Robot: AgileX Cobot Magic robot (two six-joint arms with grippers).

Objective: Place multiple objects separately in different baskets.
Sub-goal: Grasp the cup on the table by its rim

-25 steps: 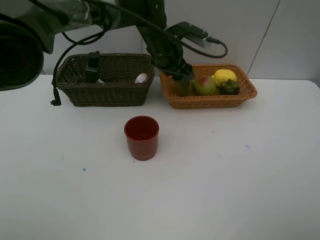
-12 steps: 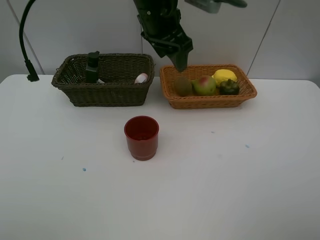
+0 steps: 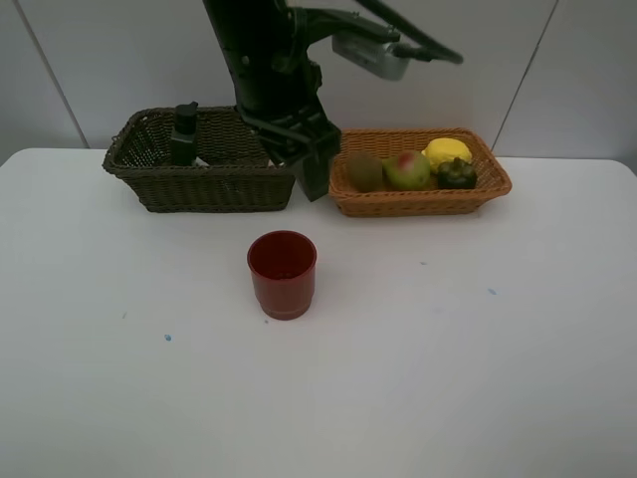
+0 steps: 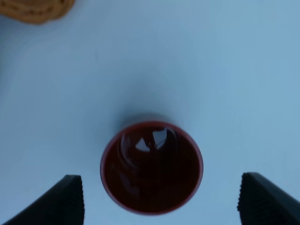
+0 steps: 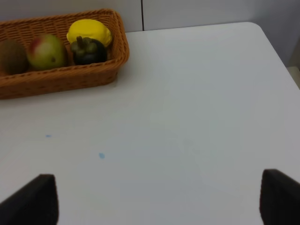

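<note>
From the high camera, the red cup (image 3: 283, 273) stands upright and alone on the white surface (image 3: 448, 378), in front of the gap between the two baskets; it looks like the last loose item. The dark olive basket (image 3: 204, 179) holds the dark green pump bottle (image 3: 183, 134), while the orange-tan basket (image 3: 418, 194) holds the brown kiwi (image 3: 364, 171), the green-red pear (image 3: 406, 169), the yellow lemon (image 3: 447, 152) and the dark mangosteen (image 3: 457, 174). The left gripper (image 3: 317, 177) hangs between the baskets, behind and above the cup, holding nothing. The step in hand seems to be the approach to the cup, which likely belongs in the dark basket. In the left wrist view the cup (image 4: 151, 166) sits centred between the two jaw tips, which stand wide apart with bare surface on both sides, so a straight descent should straddle the rim; closing must be gentle, as a light cup could tip or skid. In the right wrist view the right jaws are also spread and empty, over open surface (image 5: 187, 117) well clear of the fruit basket (image 5: 65, 77), with the surface's far corner edge in sight. There is ample room around the cup; the basket walls are the only obstacles on the lift.
</note>
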